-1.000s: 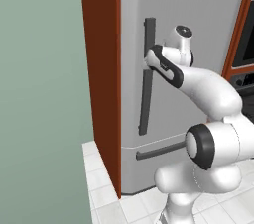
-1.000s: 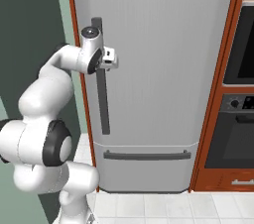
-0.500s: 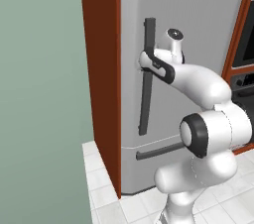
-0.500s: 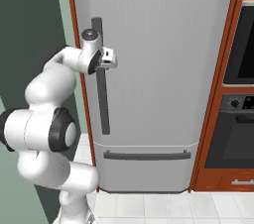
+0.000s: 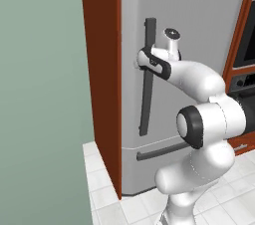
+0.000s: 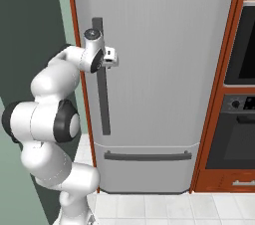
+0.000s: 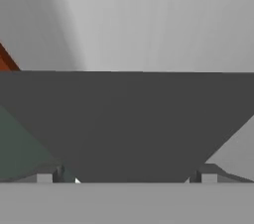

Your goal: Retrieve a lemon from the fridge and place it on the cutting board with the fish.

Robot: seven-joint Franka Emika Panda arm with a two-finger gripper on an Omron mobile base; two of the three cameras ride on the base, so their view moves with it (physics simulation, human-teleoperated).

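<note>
fridge: light grey fridge (image 6: 159, 69), doors closed, fills the middle of both base views; lemon, board and fish can't be seen from here
fridge handle: dark grey vertical bar (image 6: 102, 104) near the door's left edge, runs from upper door down past mid height
drawer handle: horizontal dark bar (image 6: 148, 156) across the lower drawer front
hand: hand (image 5: 142, 63) at the upper part of the vertical bar, fingers spread wide, one on each side of the bar, not clamped on it; in the hand view the bar (image 7: 127, 124) spans the frame between the two fingertips (image 7: 45, 176)
left edge: red-brown cabinet panel (image 5: 102, 79) flush against the fridge's left side, green wall (image 5: 42, 94) beyond it
right edge: red-brown cabinet column with dark oven (image 6: 241, 119) just beside the fridge's right side
open room: tiled floor (image 6: 164, 209) in front of the fridge bare; arm body stands close to the left door edge
writing: no readable labels; oven panel marks too small to read
</note>
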